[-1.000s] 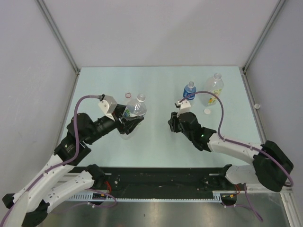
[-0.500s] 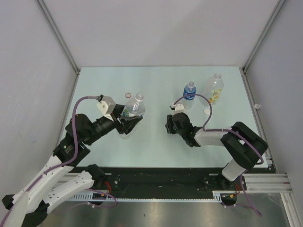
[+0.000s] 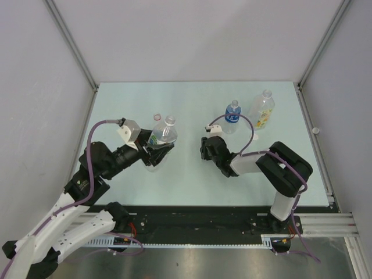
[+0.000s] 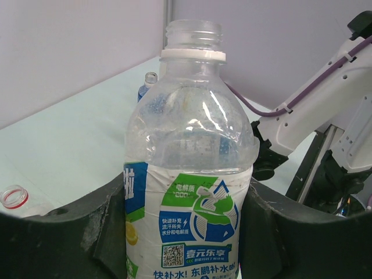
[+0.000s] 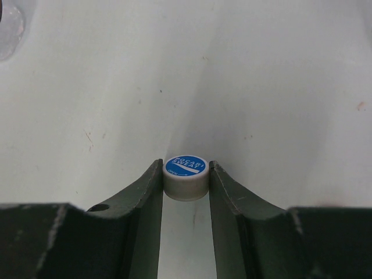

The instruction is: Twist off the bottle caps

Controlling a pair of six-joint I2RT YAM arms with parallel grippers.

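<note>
**Right claw pinches a loose cap, left claw holds an opened bottle**

Closest to the arm bases, the right gripper is clenched on a small white cap with a blue printed top. One dark finger presses against each side of the cap. The cap is off every bottle and sits low over the pale table, near the middle of it; whether it touches the surface cannot be told.

To the left, the left gripper is closed around the lower body of the white-and-blue-labelled bottle, which stands upright between the fingers. Its mouth is open, with bare threads above a white ring.

Just behind that bottle stands a small bottle with a red ring round its open mouth.

Farther back on the right side stands the small blue-labelled bottle, with no cap on. The right arm's purple cable loops in front of it. Beside it, farther right, is the larger bottle with the yellowish label. Its top is too small to tell whether it is capped.
</note>
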